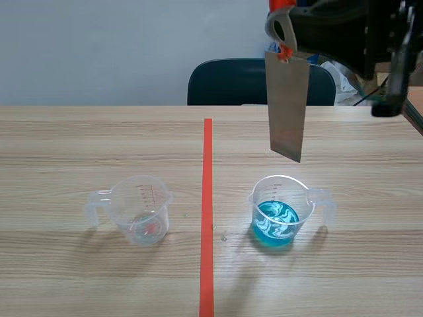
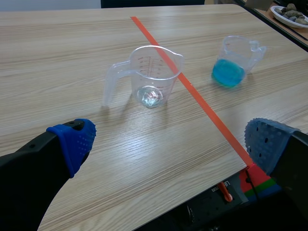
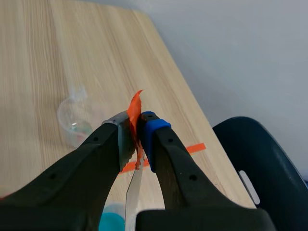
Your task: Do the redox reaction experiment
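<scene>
A clear measuring cup (image 1: pixel 281 212) with blue liquid stands right of the tape line. A thin grey metal strip (image 1: pixel 287 109) hangs upright above and just behind it, its lower end clear of the rim. My right gripper (image 1: pixel 283 39) is raised high and shut on the strip's orange-taped top; in the right wrist view the gripper (image 3: pixel 136 127) pinches that orange tab (image 3: pixel 134 108), and the strip (image 3: pixel 133 192) hangs below. A second clear cup (image 1: pixel 140 210), nearly empty, stands left of the line. My left gripper (image 2: pixel 168 137) is open near the table's front edge, with that cup (image 2: pixel 153 74) ahead of it.
An orange-red tape line (image 1: pixel 207 211) runs down the middle of the wooden table. A dark chair (image 1: pixel 238 82) stands behind the far edge. A plate of small objects (image 2: pixel 291 12) sits off the table beyond the blue cup (image 2: pixel 233 60).
</scene>
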`<control>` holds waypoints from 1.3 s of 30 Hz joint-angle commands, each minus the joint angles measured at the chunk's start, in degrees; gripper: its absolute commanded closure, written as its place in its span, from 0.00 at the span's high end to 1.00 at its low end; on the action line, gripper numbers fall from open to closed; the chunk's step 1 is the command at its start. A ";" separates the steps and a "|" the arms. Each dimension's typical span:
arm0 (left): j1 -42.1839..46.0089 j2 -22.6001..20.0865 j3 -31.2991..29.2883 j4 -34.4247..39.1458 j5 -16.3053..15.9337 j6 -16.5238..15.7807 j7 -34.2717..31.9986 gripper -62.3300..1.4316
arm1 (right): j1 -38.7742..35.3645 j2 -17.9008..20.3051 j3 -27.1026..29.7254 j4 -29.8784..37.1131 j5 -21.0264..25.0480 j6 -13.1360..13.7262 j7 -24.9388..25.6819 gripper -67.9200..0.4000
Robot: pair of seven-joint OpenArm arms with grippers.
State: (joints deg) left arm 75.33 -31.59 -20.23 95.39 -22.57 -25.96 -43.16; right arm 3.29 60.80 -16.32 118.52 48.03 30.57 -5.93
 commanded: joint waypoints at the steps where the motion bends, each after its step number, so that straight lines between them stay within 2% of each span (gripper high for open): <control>1: 0.11 0.13 -0.17 0.76 -0.37 -0.13 -0.81 1.00 | -0.68 0.39 1.18 0.50 0.42 -0.02 1.44 0.01; 6: 0.11 0.13 -0.17 0.76 -0.37 -0.13 -0.79 1.00 | -3.76 0.79 4.11 -0.20 0.37 2.32 2.29 0.01; 29: 0.11 0.13 -0.17 0.76 -0.39 -0.15 -1.01 1.00 | -4.55 0.55 5.14 -0.85 -0.24 2.49 3.56 0.01; 39: 0.11 0.13 -0.17 0.76 -0.39 -0.15 -1.01 1.00 | -4.55 -1.33 5.14 -0.83 -2.84 2.51 3.32 0.01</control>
State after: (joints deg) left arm 75.33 -31.59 -20.23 95.39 -22.57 -25.96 -43.18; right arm -1.91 59.33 -11.94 117.58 44.56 33.45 -3.49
